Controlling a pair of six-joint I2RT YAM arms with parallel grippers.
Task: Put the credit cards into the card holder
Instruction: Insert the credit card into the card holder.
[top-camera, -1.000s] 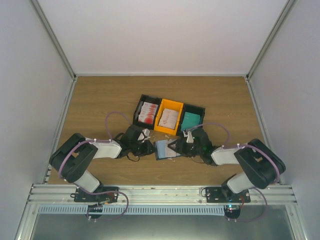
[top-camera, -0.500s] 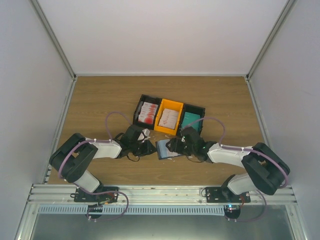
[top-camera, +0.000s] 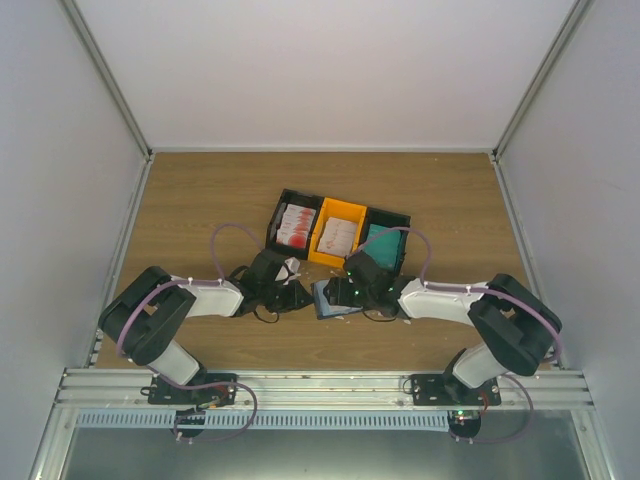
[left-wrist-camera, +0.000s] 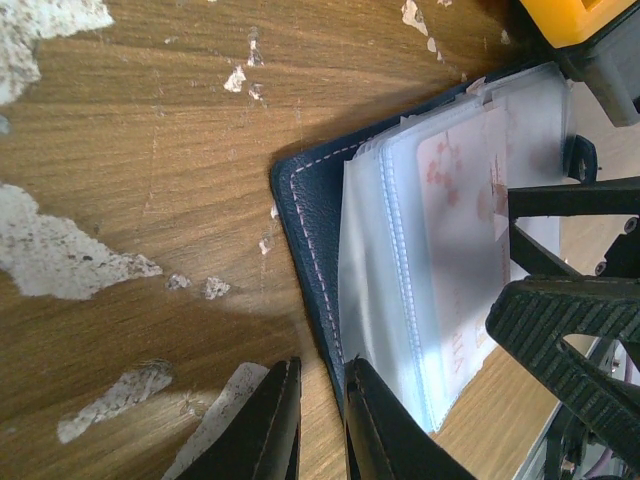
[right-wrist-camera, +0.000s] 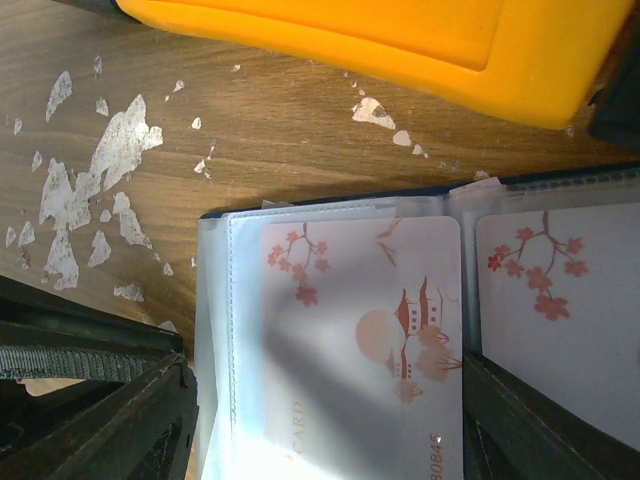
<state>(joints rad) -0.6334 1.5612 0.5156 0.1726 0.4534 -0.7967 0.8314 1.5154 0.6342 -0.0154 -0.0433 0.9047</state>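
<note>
The card holder (top-camera: 328, 298) lies open on the wood, a navy cover (left-wrist-camera: 312, 205) with clear sleeves (right-wrist-camera: 225, 330). One white credit card with pink print (right-wrist-camera: 360, 340) sits in the left sleeve and another (right-wrist-camera: 555, 310) in the right one. More credit cards fill the bins: white and red (top-camera: 296, 226), white (top-camera: 338, 236) and teal (top-camera: 383, 241). My left gripper (top-camera: 298, 292) (left-wrist-camera: 322, 420) has its jaws nearly together at the cover's edge. My right gripper (top-camera: 346, 290) (right-wrist-camera: 320, 430) hangs open over the holder, its fingers (right-wrist-camera: 100, 400) either side of the left card.
Three bins stand in a row just behind the holder: black (top-camera: 283, 214), orange (top-camera: 352, 212) (right-wrist-camera: 400, 40) and black (top-camera: 404, 222). White flakes (left-wrist-camera: 60, 260) (right-wrist-camera: 110, 160) mark the wood. Grey walls close in the table (top-camera: 200, 190) on both sides.
My right arm has swung left over the card holder and its jaws have spread wider. The left arm and the holder have stayed put.
</note>
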